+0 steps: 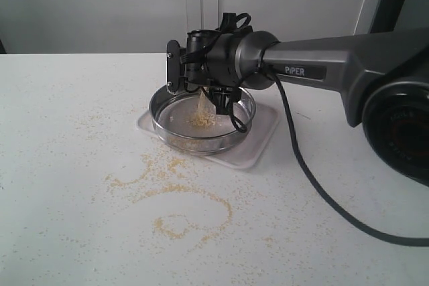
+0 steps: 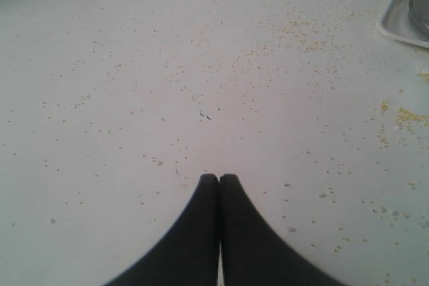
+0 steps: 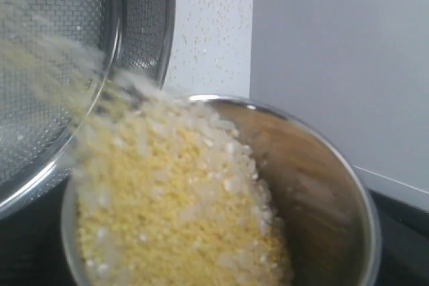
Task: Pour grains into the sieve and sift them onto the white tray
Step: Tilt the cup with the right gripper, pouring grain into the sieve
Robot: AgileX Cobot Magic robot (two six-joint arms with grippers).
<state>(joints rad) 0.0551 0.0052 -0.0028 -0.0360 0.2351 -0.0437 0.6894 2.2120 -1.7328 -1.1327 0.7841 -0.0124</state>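
Right wrist view: we tip the cup so the grains stream into the sieve.
Our right pincer pinches the tilted cup above the sieve, which sits on the white tray, placed to catch what falls through. Our left pincer hangs pressed together over the counter, well clear.

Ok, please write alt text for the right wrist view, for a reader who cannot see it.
Golden-yellow and whitish grains pour in a blurred stream from a tilted round steel cup into a wide shiny steel mesh sieve. Behind them is a white table sprinkled with grains.
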